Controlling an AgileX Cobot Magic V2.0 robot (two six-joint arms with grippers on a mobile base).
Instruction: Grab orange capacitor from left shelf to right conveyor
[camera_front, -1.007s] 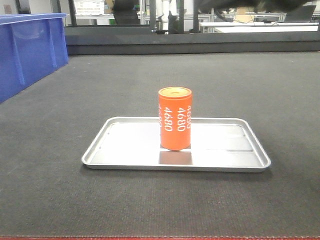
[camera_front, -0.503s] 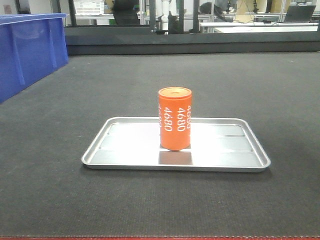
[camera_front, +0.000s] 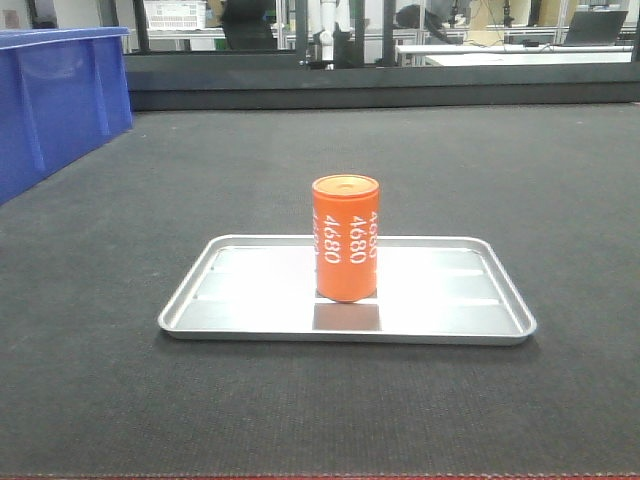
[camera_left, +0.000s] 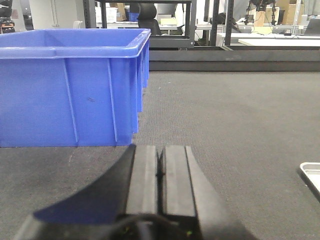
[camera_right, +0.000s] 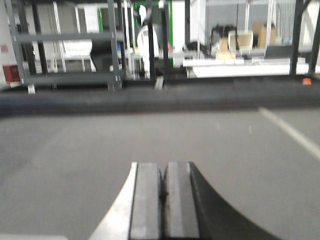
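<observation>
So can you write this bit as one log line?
orange capacitor: upright on silver tray | left gripper: shut, empty | right gripper: shut, empty

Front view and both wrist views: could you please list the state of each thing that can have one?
Orange cylindrical capacitor marked 4680: upright on the tray, ungripped.
Shallow silver metal tray: flat on the dark grey felt belt, holding only the capacitor.
Blue plastic bin: open-topped, upright; inside hidden.
Left tool: shut, empty.
Right tool: shut, empty.

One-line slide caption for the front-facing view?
Orange capacitor stands upright in a shallow silver tray on the dark grey conveyor, blue bin at left.
</observation>
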